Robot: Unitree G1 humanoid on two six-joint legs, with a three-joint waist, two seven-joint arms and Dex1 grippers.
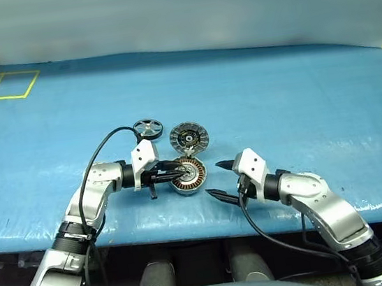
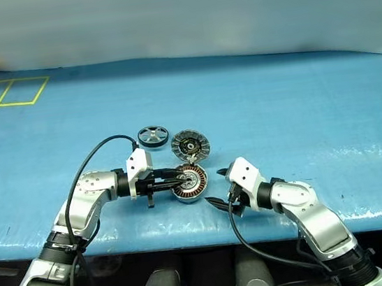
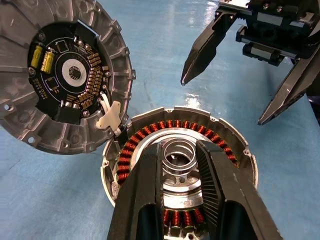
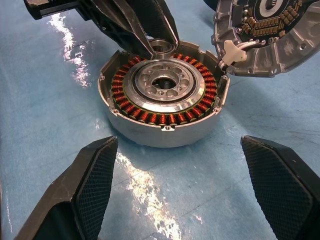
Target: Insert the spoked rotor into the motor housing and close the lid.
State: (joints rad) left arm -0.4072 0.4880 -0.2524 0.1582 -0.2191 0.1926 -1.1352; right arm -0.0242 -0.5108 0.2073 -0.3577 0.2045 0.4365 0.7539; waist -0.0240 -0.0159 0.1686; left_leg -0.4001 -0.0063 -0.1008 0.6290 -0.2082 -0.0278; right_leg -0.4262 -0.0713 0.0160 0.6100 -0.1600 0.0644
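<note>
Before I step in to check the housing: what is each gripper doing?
Left gripper: nearly shut on a small metal ring above the motor housing.
Right gripper: open, holding nothing.

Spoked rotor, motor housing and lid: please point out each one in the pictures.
spoked rotor [image 1: 147,127], left eye view, on its silvery hub.
motor housing [image 4: 165,134], right wrist view, on its plain grey outer wall.
lid [image 3: 20,125], left wrist view, on the ribbed rim of its inner face.

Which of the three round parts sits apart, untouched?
The spoked rotor, the black-rimmed wheel farthest from the robot. The motor housing and the lid are hinged together by the left gripper.
</note>
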